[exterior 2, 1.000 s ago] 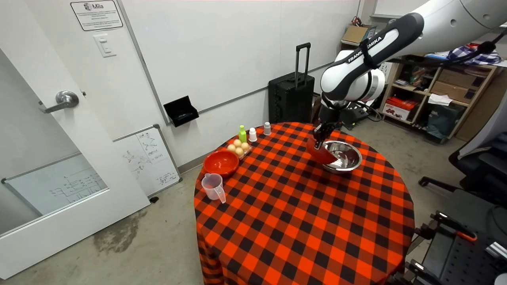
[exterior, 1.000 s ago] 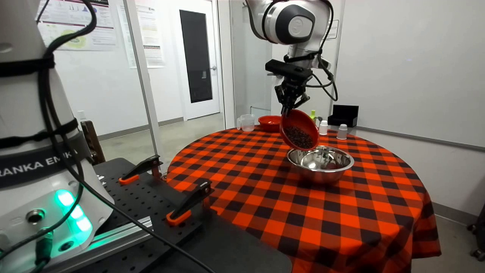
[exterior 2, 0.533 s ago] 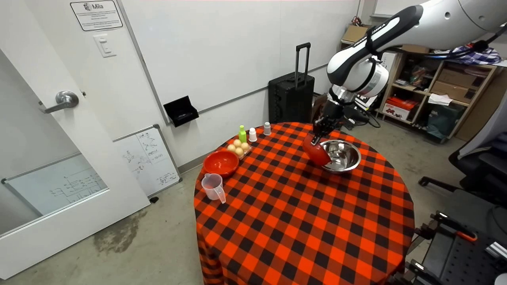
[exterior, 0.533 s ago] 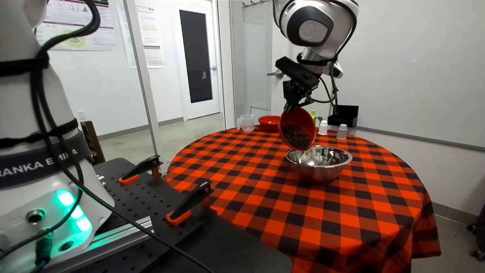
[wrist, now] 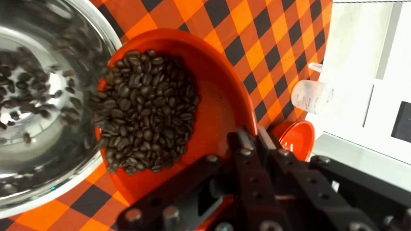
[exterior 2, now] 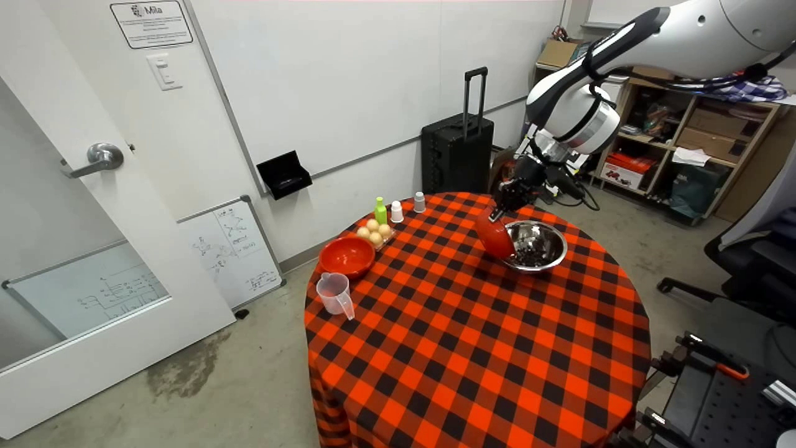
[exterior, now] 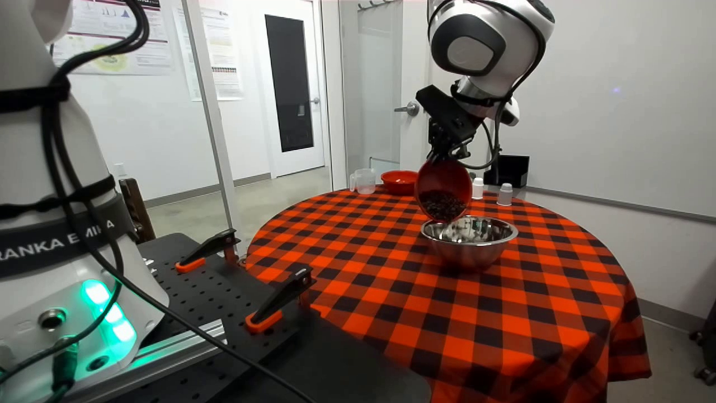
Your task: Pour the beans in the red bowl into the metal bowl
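Observation:
My gripper [wrist: 253, 131] is shut on the rim of the red bowl [wrist: 218, 106], one finger inside and one outside. It also shows in both exterior views, at the bowl's upper edge [exterior: 442, 155] [exterior 2: 496, 215]. The red bowl [exterior: 444, 176] [exterior 2: 493, 235] is tilted steeply, its low lip over the near rim of the metal bowl [exterior: 472, 253] [exterior 2: 555, 239] [wrist: 54, 150]. Dark beans [wrist: 147, 112] [exterior: 444, 207] are heaped against the low lip. Some beans, blurred, fall past it. Scattered beans [wrist: 24, 83] [exterior 2: 532, 254] lie in the metal bowl.
On the checked tablecloth [exterior 2: 448, 348] stand an orange-red bowl [exterior 2: 347, 258], a clear measuring jug [exterior 2: 334, 294], several eggs [exterior 2: 374, 232], a green bottle [exterior 2: 380, 210] and two small white-grey containers [exterior 2: 397, 211] [exterior 2: 420, 202]. Clamps [exterior: 279, 299] sit on the robot's base plate.
The gripper has tipped the red bowl further over the metal bowl. Beans now spill out and a dark mass shows in the metal bowl, which looked empty before. The metal bowl has shifted very slightly.

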### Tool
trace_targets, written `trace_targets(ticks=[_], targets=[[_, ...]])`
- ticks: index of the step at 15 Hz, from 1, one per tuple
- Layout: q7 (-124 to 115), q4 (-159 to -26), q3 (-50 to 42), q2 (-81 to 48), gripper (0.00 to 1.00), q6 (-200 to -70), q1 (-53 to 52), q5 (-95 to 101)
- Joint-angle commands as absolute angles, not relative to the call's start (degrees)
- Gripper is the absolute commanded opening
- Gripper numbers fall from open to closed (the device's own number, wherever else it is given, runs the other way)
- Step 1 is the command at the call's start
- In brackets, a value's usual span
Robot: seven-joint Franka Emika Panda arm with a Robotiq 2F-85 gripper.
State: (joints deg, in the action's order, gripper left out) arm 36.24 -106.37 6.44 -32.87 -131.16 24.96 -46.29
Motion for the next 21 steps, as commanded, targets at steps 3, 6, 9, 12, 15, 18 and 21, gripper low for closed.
trace_targets(ticks=[3, 6, 9, 12, 15, 18, 21], targets=[[39.9, -105.7, 4.3, -33.3, 0.02, -130.1, 22.8, -48.4], [41.0, -105.4, 2.9, -33.7, 0.02, -130.8, 22.1, -47.2], [41.6, -105.6, 1.9, -34.0, 0.02, -132.7, 21.0, -46.7], [39.6, -108.6, 0.3, -31.0, 0.02, -136.3, 18.4, -43.1], [37.3, -110.2, -0.7, -29.9, 0.02, -140.8, 15.7, -37.2], [31.6, -112.4, -2.0, -28.8, 0.02, -145.0, 12.6, -27.1], [23.8, -114.0, -3.6, -28.1, 0.02, -146.7, 9.8, -14.7]])
